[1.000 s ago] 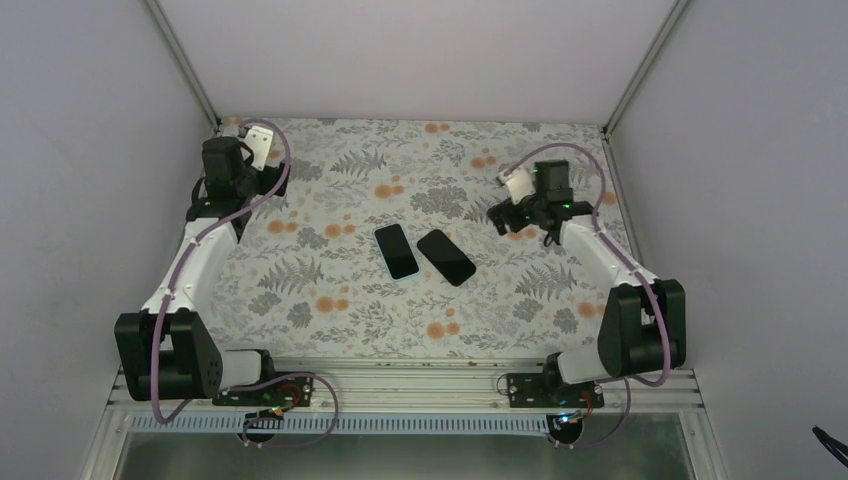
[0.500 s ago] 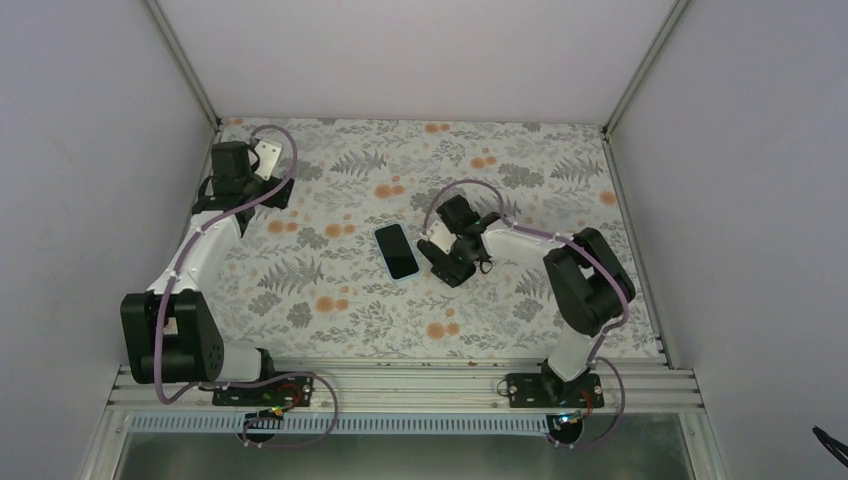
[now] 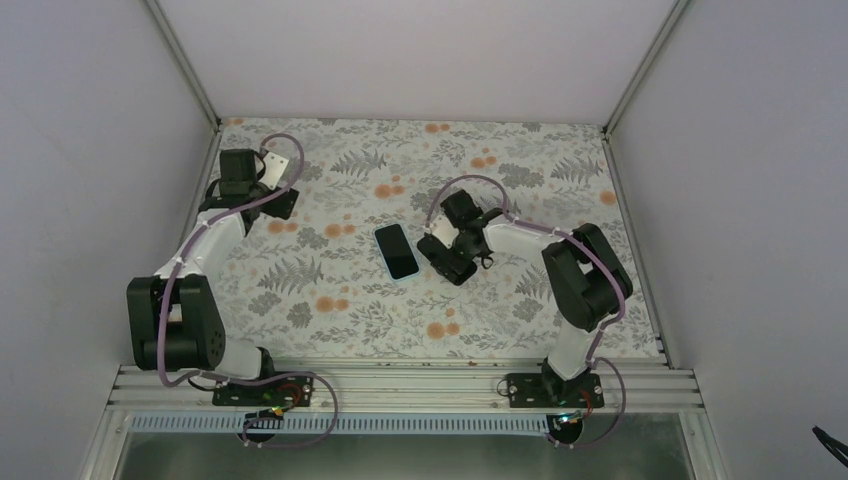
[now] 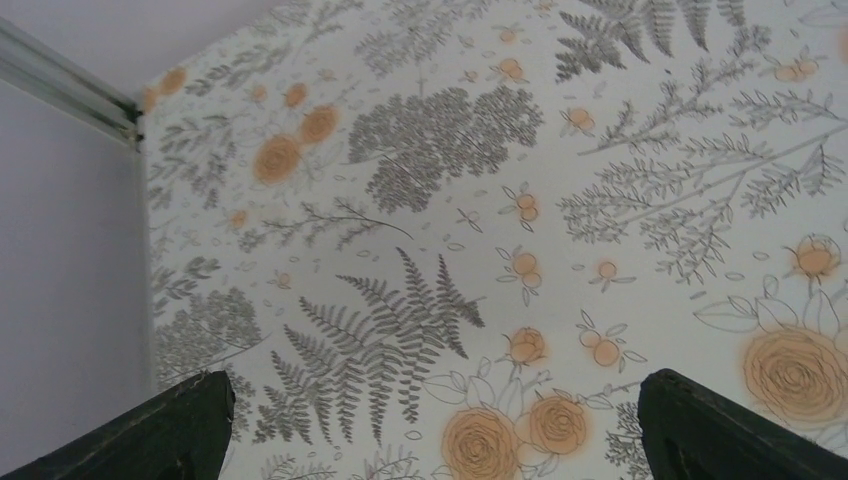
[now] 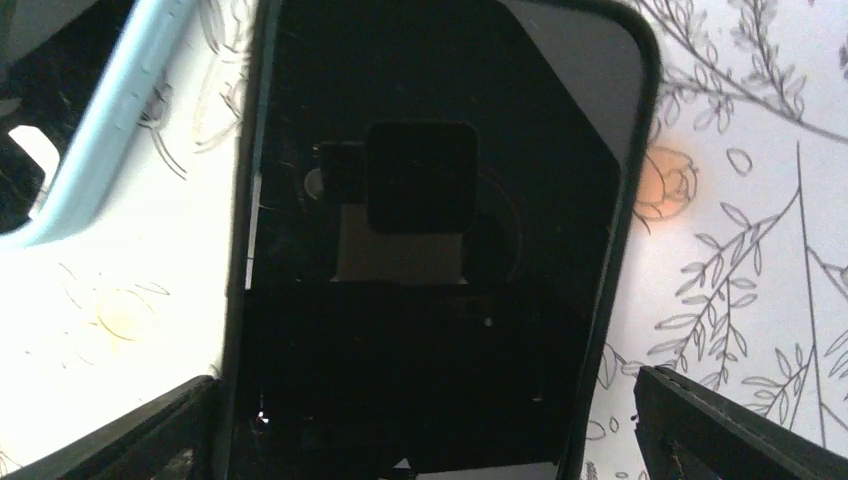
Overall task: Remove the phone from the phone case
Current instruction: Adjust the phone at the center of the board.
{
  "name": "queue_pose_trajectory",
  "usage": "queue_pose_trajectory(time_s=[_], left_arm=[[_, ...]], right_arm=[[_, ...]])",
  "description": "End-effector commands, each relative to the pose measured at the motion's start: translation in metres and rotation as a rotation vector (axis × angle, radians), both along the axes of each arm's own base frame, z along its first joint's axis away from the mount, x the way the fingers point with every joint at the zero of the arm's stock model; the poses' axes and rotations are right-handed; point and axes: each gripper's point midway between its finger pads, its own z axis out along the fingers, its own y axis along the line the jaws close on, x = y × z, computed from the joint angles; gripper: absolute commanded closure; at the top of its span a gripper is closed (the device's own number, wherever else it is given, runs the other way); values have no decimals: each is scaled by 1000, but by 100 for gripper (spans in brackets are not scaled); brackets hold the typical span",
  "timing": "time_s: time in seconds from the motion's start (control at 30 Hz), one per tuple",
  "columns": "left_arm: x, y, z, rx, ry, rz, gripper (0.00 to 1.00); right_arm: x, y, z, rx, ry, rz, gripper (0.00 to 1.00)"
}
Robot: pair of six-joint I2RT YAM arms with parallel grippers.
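A phone in a light blue case (image 3: 397,250) lies flat mid-table, screen up. Just to its right lies a black phone with a black rim (image 3: 458,272), mostly hidden under my right gripper (image 3: 450,255). In the right wrist view the black phone (image 5: 430,250) fills the frame, and the blue case's edge (image 5: 120,130) shows at the upper left. My right gripper (image 5: 430,440) is open, one finger on each long side of the black phone, close above it. My left gripper (image 3: 278,203) is open and empty over bare cloth at the far left; it also shows in the left wrist view (image 4: 430,430).
The floral tablecloth (image 3: 330,300) covers the table. Grey walls close in the left, back and right sides, with a corner post (image 4: 70,85) near my left gripper. The aluminium rail (image 3: 400,385) holding the arm bases runs along the near edge.
My right arm swung in from the back right and came down over the black phone; in the last half second it barely moved. My left arm shifted slightly to the right.
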Motion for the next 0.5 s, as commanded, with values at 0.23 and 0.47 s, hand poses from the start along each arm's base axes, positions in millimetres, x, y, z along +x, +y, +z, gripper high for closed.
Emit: queue_pose_trajectory(time_s=[0.23,0.47], left_arm=[[-4,-11,-24,-38,95,-71,0],[-2,-11,-21,-37,86,-72,0]], right_arm=[[-9,-41,-41,-108,154,-41,0],[23,-12,-40,-105,128,-4,0]])
